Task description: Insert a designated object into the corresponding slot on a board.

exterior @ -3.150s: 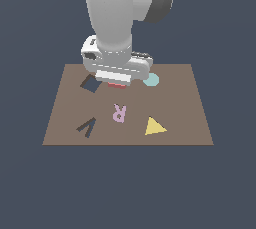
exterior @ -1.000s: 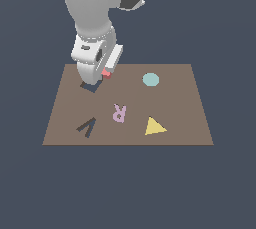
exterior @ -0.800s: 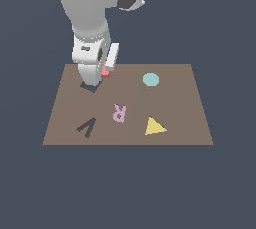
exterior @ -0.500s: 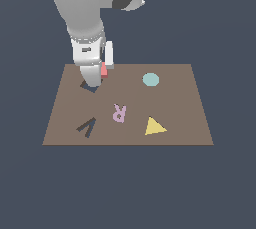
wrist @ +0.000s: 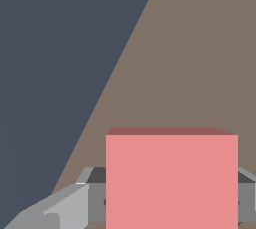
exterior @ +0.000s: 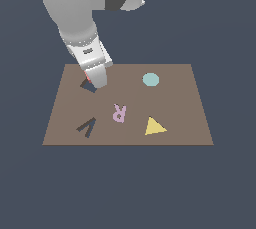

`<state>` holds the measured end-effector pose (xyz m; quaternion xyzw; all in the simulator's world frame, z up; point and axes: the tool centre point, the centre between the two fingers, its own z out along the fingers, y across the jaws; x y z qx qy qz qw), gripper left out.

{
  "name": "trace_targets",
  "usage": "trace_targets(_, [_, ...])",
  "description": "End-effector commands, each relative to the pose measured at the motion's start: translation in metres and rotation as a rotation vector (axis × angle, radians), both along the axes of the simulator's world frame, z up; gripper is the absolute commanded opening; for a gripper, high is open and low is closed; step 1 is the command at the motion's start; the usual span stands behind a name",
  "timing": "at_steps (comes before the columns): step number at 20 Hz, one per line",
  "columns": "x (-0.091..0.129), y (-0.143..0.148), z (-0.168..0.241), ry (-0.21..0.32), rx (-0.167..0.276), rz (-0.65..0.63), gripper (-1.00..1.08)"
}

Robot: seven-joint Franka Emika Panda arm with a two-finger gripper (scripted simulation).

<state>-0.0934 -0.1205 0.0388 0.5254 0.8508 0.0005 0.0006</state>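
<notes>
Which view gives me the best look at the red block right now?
The wrist view: the red block fills the near part of the picture, held between the tool's grey fingers. The exterior view shows only a red sliver beside the tool, just above the dark square slot on the board.

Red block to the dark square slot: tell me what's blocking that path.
Nothing visible does. The gripper holds the red block right over the square slot on the board; the pink R and V cutout lie off to the side.
</notes>
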Motion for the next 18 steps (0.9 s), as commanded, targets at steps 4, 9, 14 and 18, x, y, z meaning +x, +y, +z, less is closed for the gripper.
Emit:
trace_targets(4, [0.009,-0.006,0.001,-0.001,-0.001,0.211,-1.0])
trace_targets(9, [0.017,-0.009,0.001,0.0,-0.001,0.37,-1.0])
trace_targets(14, [0.024,-0.01,0.002,0.0,-0.001,0.495,-1.0])
trace_targets(18, [0.027,-0.01,0.002,0.0,-0.001,0.57,-1.0])
